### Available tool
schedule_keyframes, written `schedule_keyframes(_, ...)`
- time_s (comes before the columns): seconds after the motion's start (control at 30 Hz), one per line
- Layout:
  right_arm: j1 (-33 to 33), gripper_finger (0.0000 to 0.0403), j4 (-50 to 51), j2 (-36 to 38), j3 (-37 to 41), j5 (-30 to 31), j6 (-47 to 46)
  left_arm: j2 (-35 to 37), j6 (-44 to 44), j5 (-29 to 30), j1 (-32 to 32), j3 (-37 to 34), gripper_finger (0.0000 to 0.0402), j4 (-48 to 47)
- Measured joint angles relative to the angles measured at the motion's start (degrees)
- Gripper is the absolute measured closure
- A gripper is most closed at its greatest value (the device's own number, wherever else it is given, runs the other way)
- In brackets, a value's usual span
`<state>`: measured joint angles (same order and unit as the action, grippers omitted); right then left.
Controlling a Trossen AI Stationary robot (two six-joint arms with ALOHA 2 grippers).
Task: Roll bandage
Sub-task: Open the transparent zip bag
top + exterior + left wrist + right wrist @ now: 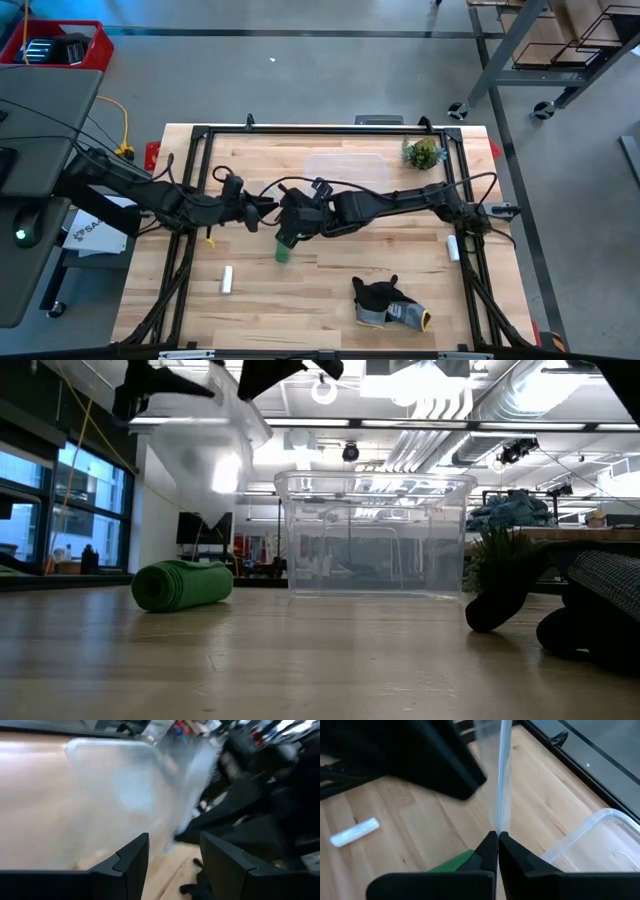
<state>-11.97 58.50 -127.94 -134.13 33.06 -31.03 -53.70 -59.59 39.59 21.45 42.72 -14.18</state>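
High view: both arms meet over the table's middle, and the bandage (pixel 284 251) lies just below them as a small bright green roll on the wood, with a white cylinder (pixel 227 281) to one side and a dark grey glove (pixel 388 303) nearer the front edge. Low view: the bandage rests on its side, already wound into a compact soft roll with visible layers, near a clear plastic box (pixel 375 535); a clear plastic lid (pixel 215 445) hangs above it, held by the right arm. As soft fabric it should be light and squashy, likely to unwind if nudged at its loose end, so gripping across the roll's middle seems safest. Left wrist view: the left gripper (pixel 172 857) has its fingers apart, nothing between them. Right wrist view: the right gripper (pixel 498 842) is pinched tight on the lid's thin edge, green showing beneath.
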Motion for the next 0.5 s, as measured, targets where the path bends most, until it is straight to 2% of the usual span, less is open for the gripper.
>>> schedule_keyframes(0.17,0.0,0.0403,-0.5,0.0,0.0,0.0,0.5,-2.6,-1.4,0.0,0.0,0.0,0.0229,3.5)
schedule_keyframes(0.3,0.0,0.0403,-0.5,0.0,0.0,0.1,0.0,-3.0,-1.4,2.6,0.0,0.0,0.0229,6.2)
schedule_keyframes(0.5,0.0,0.0403,-0.5,0.0,0.0,1.0,0.1,-3.0,-6.4,3.9,-0.2,0.0,0.0229,1.9)
